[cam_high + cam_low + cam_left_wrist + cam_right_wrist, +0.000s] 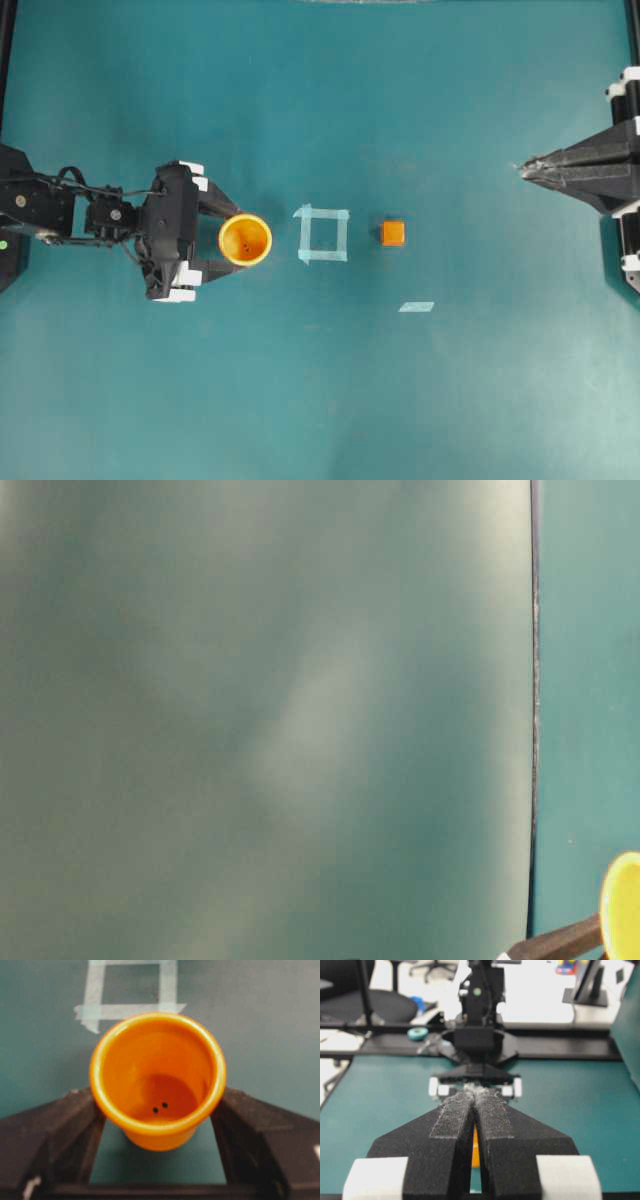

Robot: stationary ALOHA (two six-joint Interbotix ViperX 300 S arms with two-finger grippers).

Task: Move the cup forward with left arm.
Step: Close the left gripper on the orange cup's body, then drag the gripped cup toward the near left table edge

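Observation:
The orange-yellow cup (245, 240) stands upright on the teal table, just left of a tape square (323, 234). My left gripper (233, 239) has one black finger on each side of it, touching its walls under the rim. In the left wrist view the cup (157, 1075) fills the middle, with the left gripper (157, 1092) closed around it and its fingers (75, 1120) pressed against both sides. The cup's rim (625, 905) shows at the bottom right of the table-level view. My right gripper (522, 167) is shut and empty at the far right; it also shows in the right wrist view (475, 1091).
A small orange cube (393, 233) sits right of the tape square. A short tape strip (416, 307) lies below and to the right of it. The tape square (132, 990) lies just beyond the cup in the left wrist view. The table-level view is mostly blurred.

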